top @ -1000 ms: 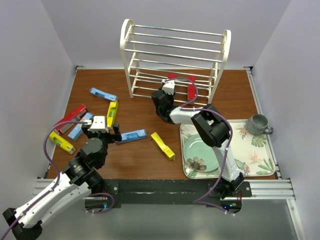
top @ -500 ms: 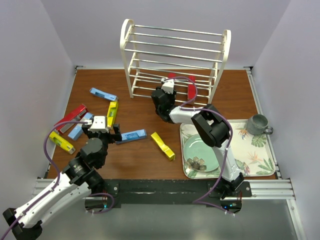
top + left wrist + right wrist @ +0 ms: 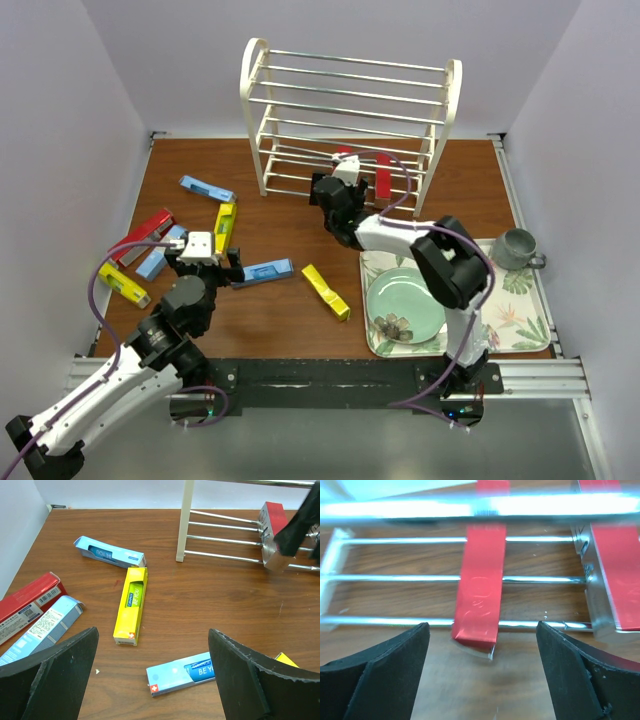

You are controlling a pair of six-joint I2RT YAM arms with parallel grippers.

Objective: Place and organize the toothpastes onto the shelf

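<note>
Since a second ago the right gripper (image 3: 479,680) has spread its jaws wide, releasing the red toothpaste box (image 3: 480,595). The box lies just ahead of it across the lowest rungs of the shelf (image 3: 395,578), beside a second red box (image 3: 617,575), likely to group colours. The left gripper (image 3: 152,680) hovers wide open and empty over a light blue box (image 3: 182,672).

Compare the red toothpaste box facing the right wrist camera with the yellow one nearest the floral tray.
The red toothpaste box rests across the lowest wire rungs of the shelf; the yellow toothpaste box lies on the table. The red one runs front to back, square to the rungs; the yellow one lies diagonally. Both are long, slim cartons, and neither is gripped.
</note>
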